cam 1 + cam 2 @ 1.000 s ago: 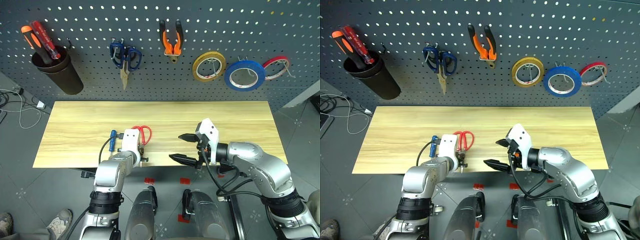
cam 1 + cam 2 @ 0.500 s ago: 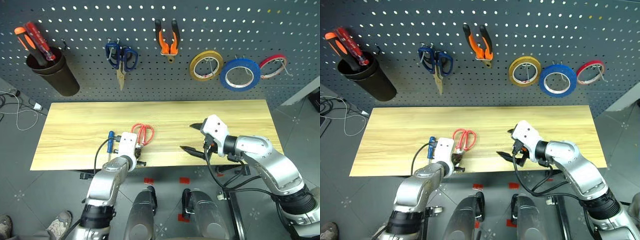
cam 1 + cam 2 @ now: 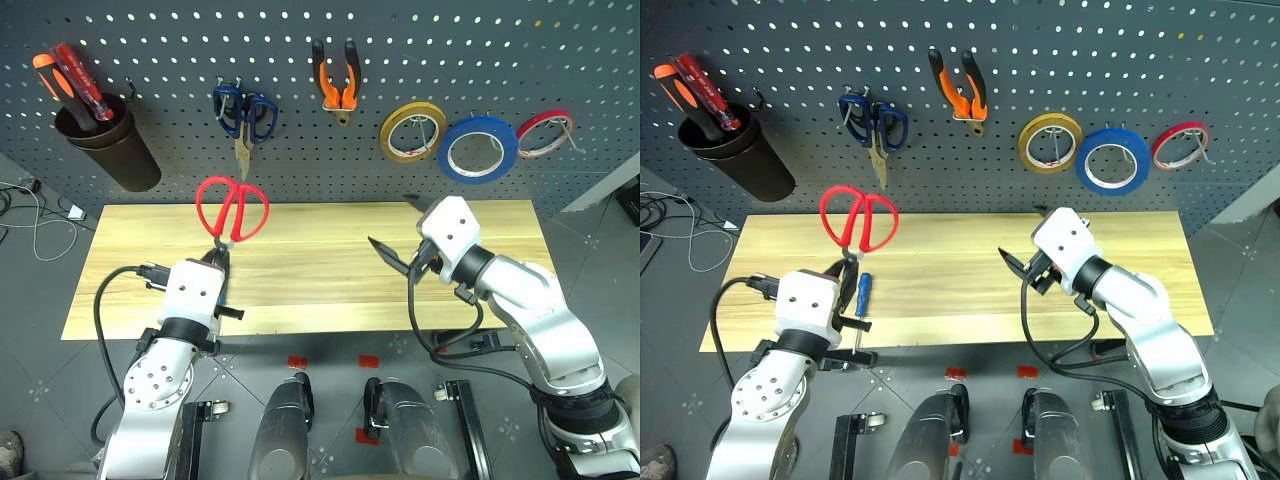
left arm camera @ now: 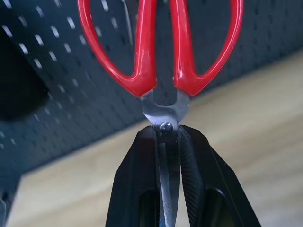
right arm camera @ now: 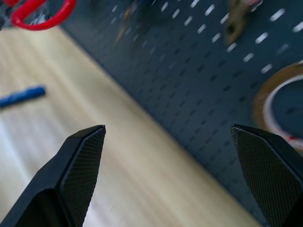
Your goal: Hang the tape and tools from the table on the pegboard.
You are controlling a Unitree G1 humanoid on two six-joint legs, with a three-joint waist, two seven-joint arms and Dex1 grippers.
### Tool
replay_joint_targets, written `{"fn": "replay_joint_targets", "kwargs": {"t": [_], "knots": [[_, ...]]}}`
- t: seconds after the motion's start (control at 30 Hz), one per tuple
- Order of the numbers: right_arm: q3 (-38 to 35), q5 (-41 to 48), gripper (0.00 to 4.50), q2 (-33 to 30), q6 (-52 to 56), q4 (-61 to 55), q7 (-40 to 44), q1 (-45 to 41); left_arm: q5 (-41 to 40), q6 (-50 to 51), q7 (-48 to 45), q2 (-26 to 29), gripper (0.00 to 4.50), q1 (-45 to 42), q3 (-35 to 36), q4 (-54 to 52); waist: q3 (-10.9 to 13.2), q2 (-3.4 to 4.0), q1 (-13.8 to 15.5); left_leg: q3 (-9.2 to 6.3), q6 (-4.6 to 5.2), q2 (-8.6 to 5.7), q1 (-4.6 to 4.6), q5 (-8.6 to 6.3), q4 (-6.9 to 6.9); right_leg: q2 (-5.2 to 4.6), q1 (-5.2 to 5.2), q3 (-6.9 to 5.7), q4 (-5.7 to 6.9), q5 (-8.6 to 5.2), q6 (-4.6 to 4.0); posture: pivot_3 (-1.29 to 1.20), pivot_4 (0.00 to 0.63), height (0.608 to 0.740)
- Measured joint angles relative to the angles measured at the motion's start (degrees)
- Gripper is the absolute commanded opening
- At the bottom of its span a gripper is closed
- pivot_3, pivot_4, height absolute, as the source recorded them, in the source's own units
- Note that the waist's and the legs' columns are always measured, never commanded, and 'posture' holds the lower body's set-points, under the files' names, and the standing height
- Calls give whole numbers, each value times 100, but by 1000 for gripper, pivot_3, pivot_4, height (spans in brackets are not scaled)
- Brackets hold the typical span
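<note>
Held tool: the left gripper [image 4: 168, 137] had its two black fingers [image 4: 139, 165] pinched flat on the blades of the red-handled scissors [image 3: 232, 208], right at the pivot.
Long axis: the scissors stood upright out of the grip, red loops topmost, blades hidden down between the fingers.
Which way to the target: the loops sat up against the lower part of the pegboard [image 3: 500, 60], just below and left of the blue-handled scissors [image 3: 246, 110] already hanging there; my read is a hook had to be caught through a loop, so the handles were leading the right way.
Left arm pose: forearm raised off the table [image 3: 330, 260], gripper roughly level and aimed at the board.
Right gripper [image 3: 391, 232]: fingers spread wide, holding nothing, hovering above the table's right half and pointing inward.
Nearer arm: the left, plainly.
Left behind: the blue-handled screwdriver [image 3: 862, 292] lay on the table beside the left gripper.
Already up: the pliers [image 3: 337, 80] and blue tape [image 3: 476, 150].
</note>
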Motion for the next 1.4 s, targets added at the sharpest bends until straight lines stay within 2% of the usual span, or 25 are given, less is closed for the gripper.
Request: {"fn": "replay_joint_targets", "kwargs": {"t": [0.1,0.27,0.53,0.7,0.9,1.0,1.13,1.27,1.4], "knots": [[-87,25,4500,163,-14,66,-44,-105,36,-68,-78,68,294,-393,19,26,0,0,6,-2,-7,0,-1,5,0,1,-1,-4,6,0,-1,-13,310,740],[-71,33,4500,384,-22,161,-82,-215,91,-89,-87,83,294,-1534,84,524,0,-1,11,1,-18,-1,-1,12,4,2,0,-3,6,9,-15,-34,314,740],[37,306,4500,633,37,174,40,-436,178,-120,-104,61,294,-2213,-77,1371,0,-1,-40,2,-19,1,-1,12,2,2,-1,-6,5,15,-29,-53,316,740],[171,570,4500,803,117,82,98,-595,242,-101,-37,-152,294,-2650,-242,1935,0,-1,-37,-2,-18,2,-1,12,14,2,2,-9,11,16,-29,-61,319,740],[311,674,4500,865,172,-11,66,-639,334,122,-6,-339,2282,-2822,-421,2398,0,-1,-40,-1,-18,0,-1,12,15,1,3,-7,10,16,-30,-63,324,740],[377,676,4500,867,231,-15,28,-585,323,366,-165,-350,3202,-2643,-567,2399,0,-1,-42,-1,-19,2,0,13,14,1,2,-8,10,16,-30,-63,327,740],[480,674,4500,860,398,-67,-24,-417,190,1197,-453,-348,4445,-2080,-608,2406,0,-1,-95,0,-20,5,3,13,13,3,1,-6,12,15,-31,-66,338,740],[928,667,4500,762,839,-302,-66,-275,-169,1994,-626,-274,4480,-1692,-151,2364,1,-1,-126,-1,-19,6,3,13,14,2,1,-5,15,15,-31,-54,358,740],[1295,741,4500,789,1503,-543,-126,-195,-527,2691,-875,210,4480,-1665,513,2374,5,-3,-132,-5,-19,6,4,13,14,2,2,-6,16,14,-29,-37,371,740]]}}
